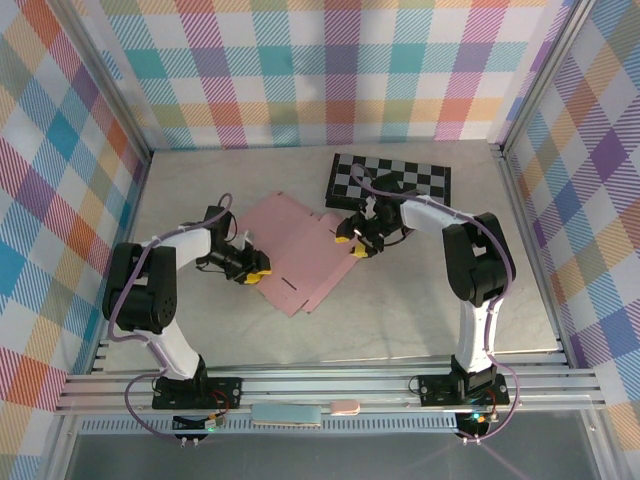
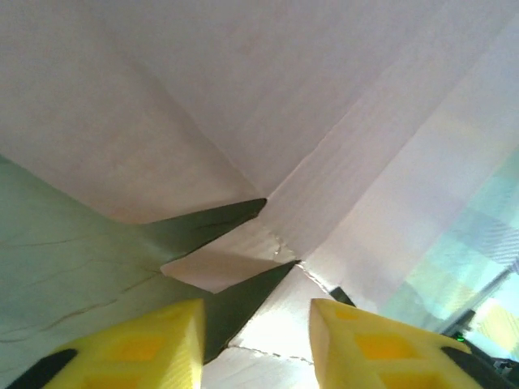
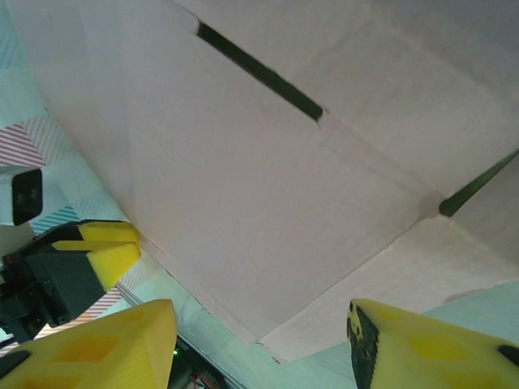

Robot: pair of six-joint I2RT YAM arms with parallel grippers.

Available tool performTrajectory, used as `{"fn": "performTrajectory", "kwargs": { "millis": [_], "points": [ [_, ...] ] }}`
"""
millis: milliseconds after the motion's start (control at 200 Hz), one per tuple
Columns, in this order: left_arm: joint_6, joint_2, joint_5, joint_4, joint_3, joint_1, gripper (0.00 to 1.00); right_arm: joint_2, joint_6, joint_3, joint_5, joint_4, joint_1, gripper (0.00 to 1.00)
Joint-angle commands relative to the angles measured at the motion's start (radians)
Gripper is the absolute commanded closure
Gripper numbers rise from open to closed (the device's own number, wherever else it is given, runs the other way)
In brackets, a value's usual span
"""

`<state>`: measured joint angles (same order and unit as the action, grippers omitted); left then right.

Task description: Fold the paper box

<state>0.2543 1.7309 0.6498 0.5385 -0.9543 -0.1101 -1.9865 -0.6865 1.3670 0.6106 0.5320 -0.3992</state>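
Flanking one paper box (image 1: pixel 300 255): two tools (image 1: pixel 258 272) (image 1: pixel 352 244)

One pale pink paper box (image 1: pixel 300 255) is lying by one chequered board (image 1: pixel 400 178). Two robot arms are reaching in, the left arm (image 1: pixel 140 295) and the right arm (image 1: pixel 478 262), carrying two grippers, the left gripper (image 1: pixel 257 270) and the right gripper (image 1: pixel 352 243). Four yellow fingertips (image 2: pixel 154 348) are showing, two per gripper.

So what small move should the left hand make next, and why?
Probably close the left hand on the paper box edge: its yellow fingers stand apart with a pink flap between them, and the sheet lies mostly flat, unfolded.
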Motion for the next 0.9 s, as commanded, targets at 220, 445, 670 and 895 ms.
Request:
{"fn": "performTrajectory", "kwargs": {
  "millis": [220,445,670,895],
  "points": [
    [0.059,-0.076,0.131,-0.018,0.009,-0.032,0.77,0.086,0.018,-0.066,0.040,-0.037,0.030,0.43],
    [-0.038,-0.110,-0.133,0.161,-0.032,-0.045,0.64,0.095,0.013,-0.080,0.052,-0.046,0.044,0.43],
    [-0.142,-0.009,-0.130,0.159,-0.109,-0.048,0.61,0.128,-0.043,-0.151,0.068,-0.104,0.040,0.45],
    [-0.178,0.042,-0.110,0.147,-0.097,-0.074,0.60,0.113,-0.104,-0.190,0.093,-0.176,0.014,0.46]
  ]
}}
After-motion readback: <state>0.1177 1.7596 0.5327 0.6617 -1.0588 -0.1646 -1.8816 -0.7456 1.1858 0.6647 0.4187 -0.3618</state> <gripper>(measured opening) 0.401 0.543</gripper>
